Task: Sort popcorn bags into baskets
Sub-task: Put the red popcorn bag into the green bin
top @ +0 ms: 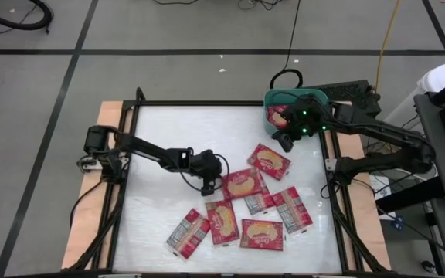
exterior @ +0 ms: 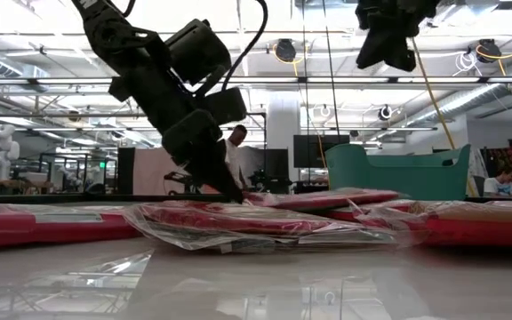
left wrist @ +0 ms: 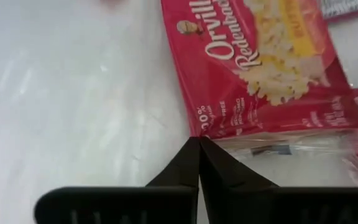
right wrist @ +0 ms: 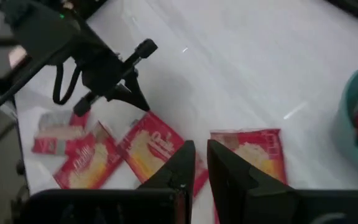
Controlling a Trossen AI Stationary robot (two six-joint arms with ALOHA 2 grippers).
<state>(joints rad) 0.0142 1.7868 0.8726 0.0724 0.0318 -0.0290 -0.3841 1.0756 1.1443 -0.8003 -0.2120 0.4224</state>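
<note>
Several red popcorn bags lie flat on the white table, among them one [top: 269, 161] farther back and one [top: 262, 233] near the front. My left gripper [top: 211, 185] is low at the left corner of the middle bag [top: 242, 184], fingers shut [left wrist: 199, 142]. The teal basket [top: 296, 104] stands at the table's far right corner with a red bag [top: 278, 114] inside. My right gripper [top: 286, 141] hangs high over the table just in front of the basket, its fingers [right wrist: 201, 155] nearly together with nothing between them. My left gripper's fingertips meet on the corner of the middle bag [left wrist: 211, 132], where the red print ends and the clear wrapper edge begins. The fingers slant down from the table's left. The bag lies flat on the table [exterior: 238, 199].
Bags lie partly overlapping toward the front right [top: 293, 208], and one shows its grey-white back [top: 188, 232]. The table's far left and far middle are bare white surface [top: 176, 131]. A black frame [top: 137, 154] rims the table. People show in the room behind [exterior: 236, 142].
</note>
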